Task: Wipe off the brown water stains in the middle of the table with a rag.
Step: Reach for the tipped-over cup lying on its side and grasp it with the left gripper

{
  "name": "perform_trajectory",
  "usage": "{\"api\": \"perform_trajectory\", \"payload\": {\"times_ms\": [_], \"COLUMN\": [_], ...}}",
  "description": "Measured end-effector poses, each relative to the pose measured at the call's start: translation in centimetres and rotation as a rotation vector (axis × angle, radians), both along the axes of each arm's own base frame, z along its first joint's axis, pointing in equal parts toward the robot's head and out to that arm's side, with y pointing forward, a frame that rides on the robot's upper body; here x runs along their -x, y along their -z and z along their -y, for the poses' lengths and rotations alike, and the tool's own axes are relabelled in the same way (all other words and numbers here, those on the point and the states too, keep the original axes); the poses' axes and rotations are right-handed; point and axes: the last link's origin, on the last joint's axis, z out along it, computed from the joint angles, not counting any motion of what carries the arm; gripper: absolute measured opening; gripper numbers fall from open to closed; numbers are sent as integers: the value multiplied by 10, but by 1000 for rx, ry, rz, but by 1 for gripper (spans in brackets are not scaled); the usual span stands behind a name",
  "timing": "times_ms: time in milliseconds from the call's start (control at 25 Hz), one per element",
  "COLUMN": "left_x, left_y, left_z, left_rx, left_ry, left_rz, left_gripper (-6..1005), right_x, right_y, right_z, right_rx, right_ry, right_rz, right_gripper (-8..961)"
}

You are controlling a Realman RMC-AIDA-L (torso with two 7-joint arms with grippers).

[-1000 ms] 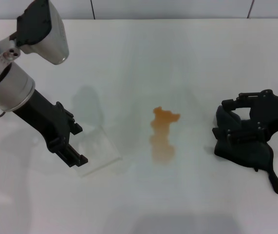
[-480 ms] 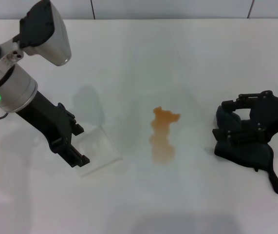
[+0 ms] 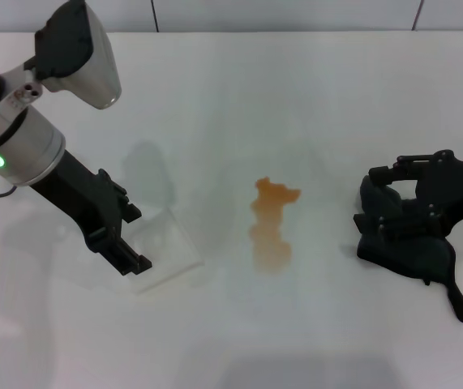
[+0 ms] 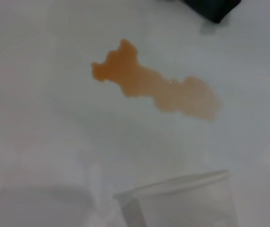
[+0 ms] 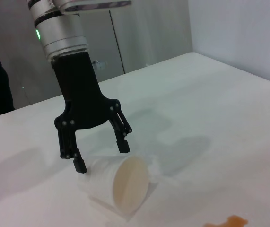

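Your left tool (image 3: 126, 251) has drifted only a touch over the last second and still hangs, fingers spread, over the clear cup (image 3: 162, 247) lying on its side, so nothing has advanced there. Your right tool (image 3: 405, 215) stays planted on the rag (image 3: 413, 255) at the right of the bench (image 3: 231, 97); its fingers are open. The brown water stains (image 3: 270, 223) sit untouched in the middle, well apart from the rag, so wiping has not begun.

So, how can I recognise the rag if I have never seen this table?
On the white table, look to the robot's right of the brown water stains. The rag lies under the right gripper: soft and dark, with a narrow tail.
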Motion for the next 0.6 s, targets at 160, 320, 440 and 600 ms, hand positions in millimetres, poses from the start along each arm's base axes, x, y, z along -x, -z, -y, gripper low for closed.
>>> {"api": "perform_trajectory", "payload": {"times_ms": [160,320,440,600], "left_x": [-1,-2,-2,-2], "left_y": [5,10,12,13], "left_z": [-1,-1,-1,-2], "left_rx": [10,11,9,8], "left_ry": [2,7,5,4], "left_rz": [-3,10,18,21], "left_gripper": [891,891,891,891], "right_x": [0,0,0,1], "right_y": [0,-1,-1,-1], "right_z": [0,1,1,1], "right_rx": [-1,1,0,0], "right_ry": [0,-1,-2,-3], "right_rz": [0,-1,-1,-1], "right_gripper": [803,803,803,803]}}
